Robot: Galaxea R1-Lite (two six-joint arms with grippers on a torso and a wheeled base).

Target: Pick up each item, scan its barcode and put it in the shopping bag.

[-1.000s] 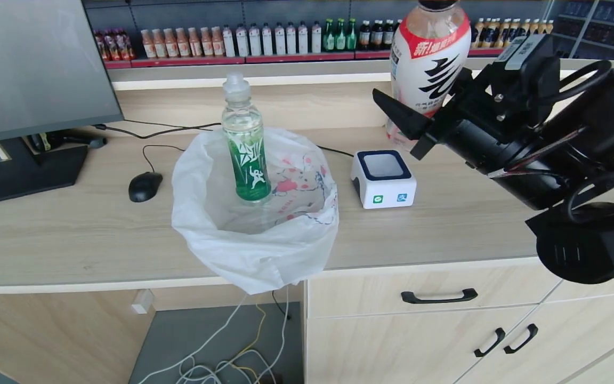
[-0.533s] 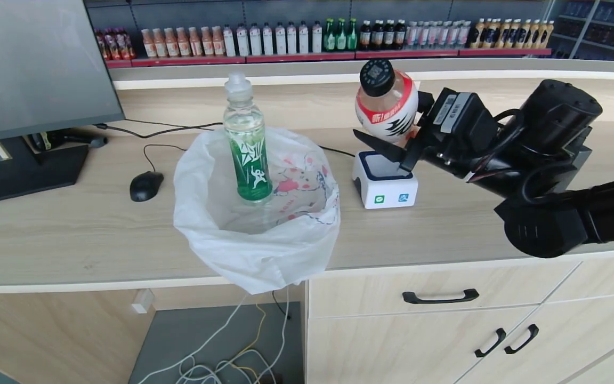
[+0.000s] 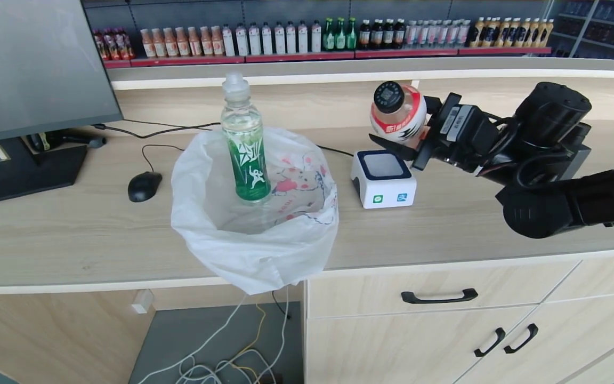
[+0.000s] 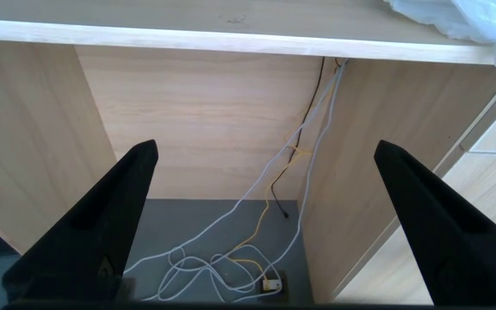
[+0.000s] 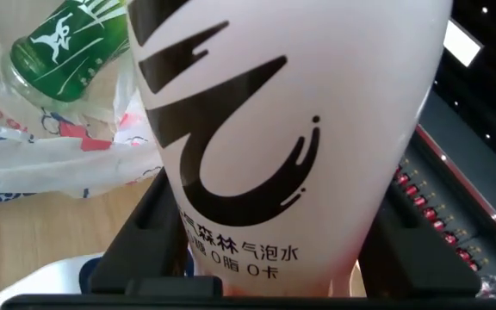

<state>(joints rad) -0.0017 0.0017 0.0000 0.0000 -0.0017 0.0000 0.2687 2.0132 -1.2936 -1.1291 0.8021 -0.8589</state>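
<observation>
from my remote desk: a pale wood-grain laminate counter (image 3: 472,224), smooth and matt, bears a thin white plastic shopping bag (image 3: 253,240), crinkled, half-translucent and faintly shiny. inside it i see a clear glossy plastic bottle with a green film label (image 3: 245,154). the matt black hard-plastic right gripper (image 3: 402,128) has in its grip a white-and-red sleeved plastic bottle with a black cap (image 3: 397,109); up close the printed sleeve looks smooth and satin. the small white plastic scanner box (image 3: 383,186) is glossy, its dark top window reflective. the left gripper (image 4: 265,224) shows matt black fingers (image 4: 102,232). the black drawer handles (image 3: 439,296) look like painted metal.
</observation>
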